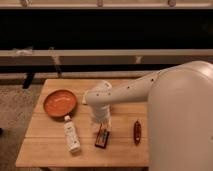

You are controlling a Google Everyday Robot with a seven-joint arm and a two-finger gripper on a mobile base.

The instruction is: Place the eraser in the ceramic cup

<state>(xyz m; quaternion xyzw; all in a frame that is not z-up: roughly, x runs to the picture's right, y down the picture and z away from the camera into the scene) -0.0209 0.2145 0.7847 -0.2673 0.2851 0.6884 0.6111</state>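
A: Is the ceramic cup visible?
B: No; the arm point(135, 90) covers the spot just behind the gripper point(100, 119).
A: The eraser point(102, 137)?
B: Just below the gripper, its upper end partly hidden. The arm is cut off at the right.

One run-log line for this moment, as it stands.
phase: pre-grasp | hand: low over eraser, contact unclear | eraser: lying on table | ceramic cup: not discernible

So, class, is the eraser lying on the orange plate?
No, the eraser lies on the wooden table, right of the white bottle and close under the gripper, apart from the orange plate.
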